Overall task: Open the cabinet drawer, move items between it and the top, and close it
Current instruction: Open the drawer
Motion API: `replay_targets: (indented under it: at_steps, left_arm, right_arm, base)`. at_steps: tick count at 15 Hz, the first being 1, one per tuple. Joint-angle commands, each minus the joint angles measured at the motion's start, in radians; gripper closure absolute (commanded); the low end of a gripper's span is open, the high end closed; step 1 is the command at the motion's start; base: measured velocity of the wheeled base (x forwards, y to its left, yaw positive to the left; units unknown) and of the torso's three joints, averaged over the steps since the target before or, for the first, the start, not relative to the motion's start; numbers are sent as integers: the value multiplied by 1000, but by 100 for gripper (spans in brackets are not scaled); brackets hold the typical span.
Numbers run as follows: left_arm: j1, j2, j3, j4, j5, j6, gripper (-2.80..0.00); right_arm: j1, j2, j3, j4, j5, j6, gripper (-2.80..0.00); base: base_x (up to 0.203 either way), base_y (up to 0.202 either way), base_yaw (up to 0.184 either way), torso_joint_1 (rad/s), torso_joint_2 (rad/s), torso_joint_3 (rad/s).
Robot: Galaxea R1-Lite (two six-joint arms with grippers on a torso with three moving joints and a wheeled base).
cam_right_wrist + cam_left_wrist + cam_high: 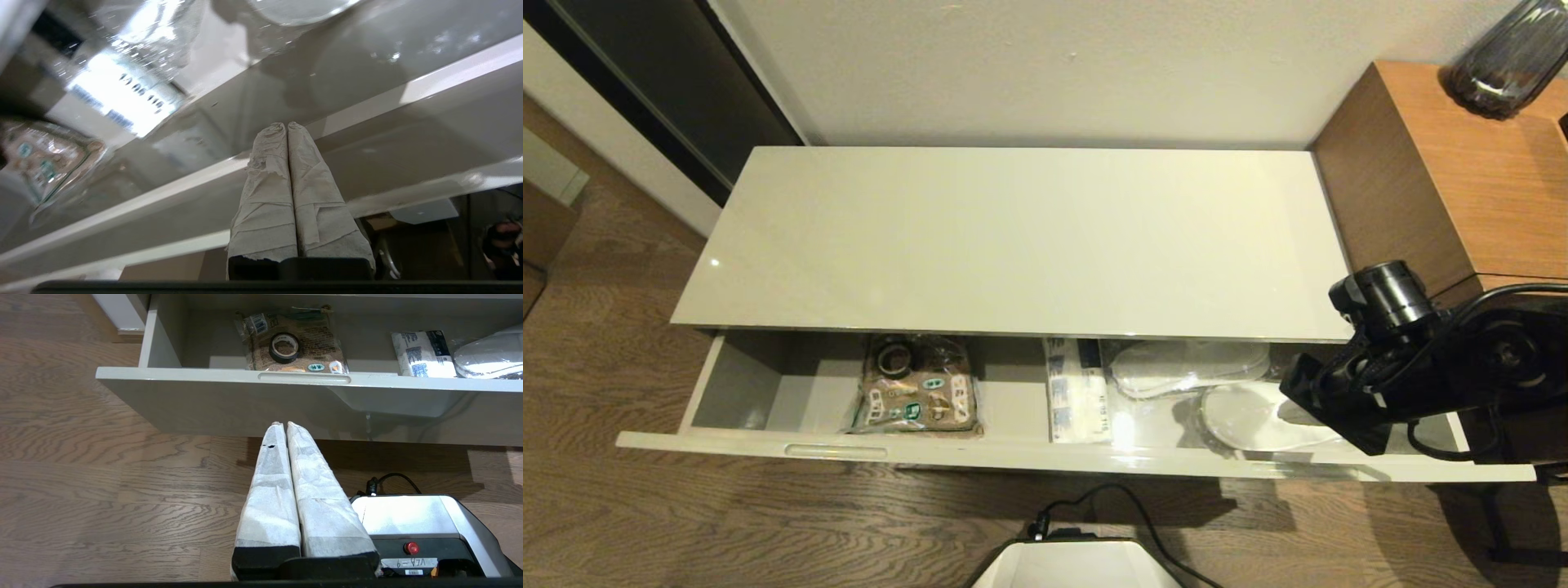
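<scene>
Glossy off-white cabinet drawer (1045, 457) stands pulled out below the top (1013, 237); grey-beige inside, slim recessed handle slot near the front's left end, front as wide as the cabinet. The top is a long glossy rectangle against the wall, w/ a brown wooden side table (1445, 163) at its right end carrying a dark ribbed vase (1507, 57).

Drawer contents, left to right: brown patterned flat pouch (919, 396) left of centre, w/ small black tape roll (894, 357) lying on its rear part; white tissue pack (1078, 392) w/ blue print about mid-drawer, running front to back; white slippers (1217, 392) in clear plastic wrap toward the right end, one nearer the rear, one nearer the front.

Right gripper (287, 126), fingers wrapped in pale paper and pressed together, holding nothing, is over the drawer's right end near the front edge; right arm is seen in the head view above that corner. Left gripper (284, 425), fingers likewise pressed together and empty, is held high in front of the drawer front, above the wood floor (102, 477), beside the robot base (421, 526).
</scene>
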Motion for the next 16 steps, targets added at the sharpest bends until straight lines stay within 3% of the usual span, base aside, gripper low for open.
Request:
replay_targets:
  at_steps: [1,11,16]
  left_arm:
    - [0,1,0,0,0,0,0]
    - [0,1,0,0,0,0,0]
    - [0,1,0,0,0,0,0]
  right_arm:
    - [-14,32,17,1,2,3,0]
    - [-47,17,234,-32,7,-35,0]
    - [-68,-245,348,-14,20,-127,0]
  base:
    - [0,0,0,0,0,0]
    - [0,0,0,0,0,0]
    - [0,0,0,0,0,0]
